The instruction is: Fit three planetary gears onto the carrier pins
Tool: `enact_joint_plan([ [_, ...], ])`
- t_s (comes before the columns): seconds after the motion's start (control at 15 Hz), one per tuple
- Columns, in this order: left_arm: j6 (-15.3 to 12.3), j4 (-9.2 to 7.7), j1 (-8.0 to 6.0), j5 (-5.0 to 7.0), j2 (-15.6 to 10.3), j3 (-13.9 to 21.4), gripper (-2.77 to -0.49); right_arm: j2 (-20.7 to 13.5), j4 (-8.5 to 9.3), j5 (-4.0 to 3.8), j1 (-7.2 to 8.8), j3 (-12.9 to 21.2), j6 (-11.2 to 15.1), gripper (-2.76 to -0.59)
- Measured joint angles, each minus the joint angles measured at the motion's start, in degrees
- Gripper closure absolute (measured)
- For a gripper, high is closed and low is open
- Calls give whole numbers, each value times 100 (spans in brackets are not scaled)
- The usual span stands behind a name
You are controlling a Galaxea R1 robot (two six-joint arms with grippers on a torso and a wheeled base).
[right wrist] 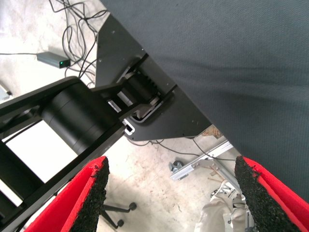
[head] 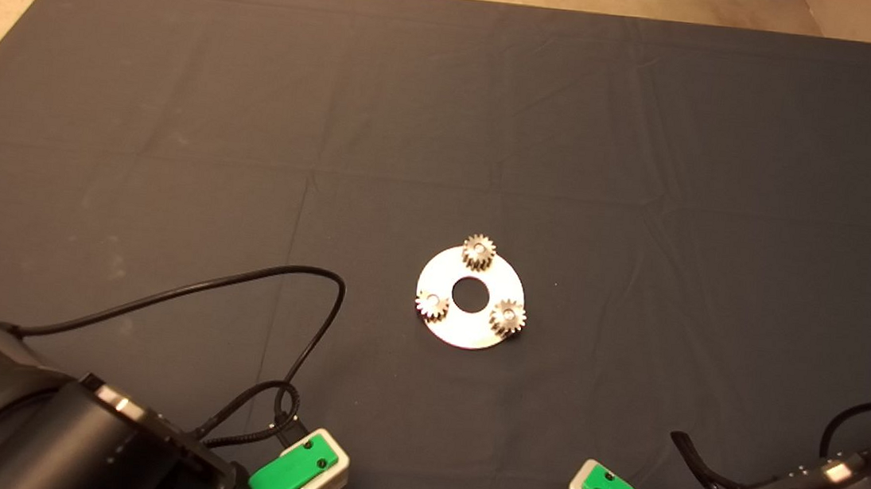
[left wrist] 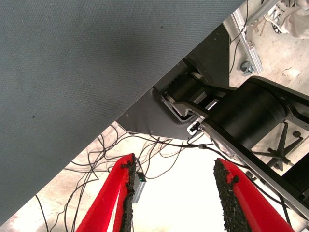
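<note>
Head view: planetary gears point(head: 478, 252) on carrier pins, well apart from both grippers.

It looked like a robot lab: a dark mat point(head: 178, 92) covered the table, and loose cables point(left wrist: 96, 159) and metal frames point(left wrist: 246, 38) lay on the bare concrete floor point(right wrist: 29, 34)

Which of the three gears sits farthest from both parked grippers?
The gear at the disc's far edge, beyond the centre hole. The other two gears sit on the near side, closer to the grippers.
</note>
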Motion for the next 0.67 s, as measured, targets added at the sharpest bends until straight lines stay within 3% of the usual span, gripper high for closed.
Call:
enact_joint_plan([
  [0.67,-33,28,2,0,-12,20,-105,61,-20,0,184,1,46,-191],
])
